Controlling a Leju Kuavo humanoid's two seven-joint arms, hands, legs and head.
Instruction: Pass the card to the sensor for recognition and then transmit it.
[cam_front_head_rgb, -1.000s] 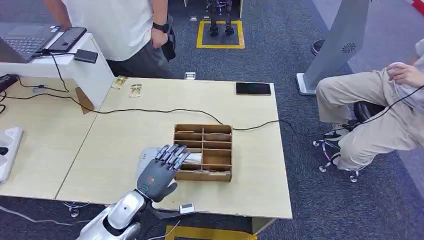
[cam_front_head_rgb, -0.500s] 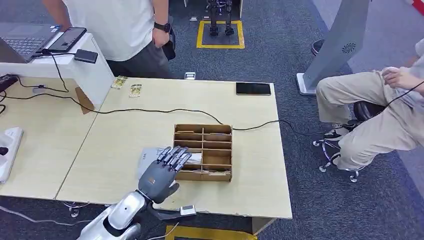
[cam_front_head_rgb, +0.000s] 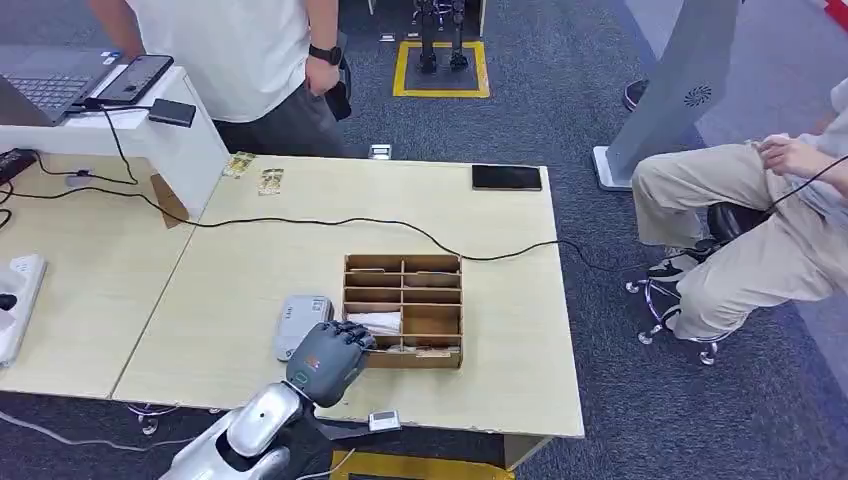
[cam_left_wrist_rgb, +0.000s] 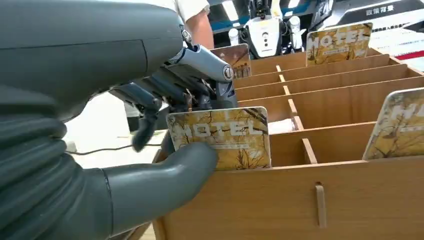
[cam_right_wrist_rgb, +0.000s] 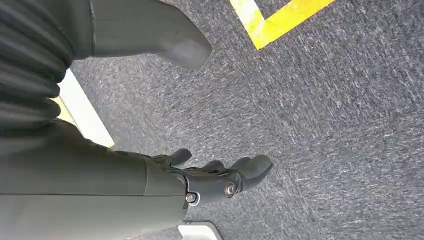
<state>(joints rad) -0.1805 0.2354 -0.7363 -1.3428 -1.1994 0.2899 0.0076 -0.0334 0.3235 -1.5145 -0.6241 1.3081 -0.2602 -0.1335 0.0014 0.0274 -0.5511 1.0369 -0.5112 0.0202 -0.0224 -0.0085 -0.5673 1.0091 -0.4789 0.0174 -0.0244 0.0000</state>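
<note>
Card (cam_left_wrist_rgb: 220, 137): standing on edge in a near-row compartment of the wooden box (cam_front_head_rgb: 404, 310), at the box's left end by the hand; printed "HOTEL" face turned toward the left wrist camera; long axis level, running along the box's front wall; lettering upright
Left hand (cam_front_head_rgb: 326, 360): at the near-left corner of the box; thumb (cam_left_wrist_rgb: 165, 172) pressed on the card's printed face, darker fingers (cam_left_wrist_rgb: 150, 97) curled over behind its top edge; pinches the card
Right hand (cam_right_wrist_rgb: 210, 180): hanging over grey carpet beside yellow floor tape (cam_right_wrist_rgb: 280, 22); fingers loosely curled and apart, thumb away from them; holds nothing
Other cards: one (cam_left_wrist_rgb: 397, 125) standing further along the near row; two more (cam_left_wrist_rgb: 337, 42) upright in the far row
Sensor (cam_front_head_rgb: 302, 322): grey, flat on the table (cam_front_head_rgb: 250, 280), just left of the box, beside the left hand
Cable (cam_front_head_rgb: 300, 222): black, across the table beyond the box
</note>
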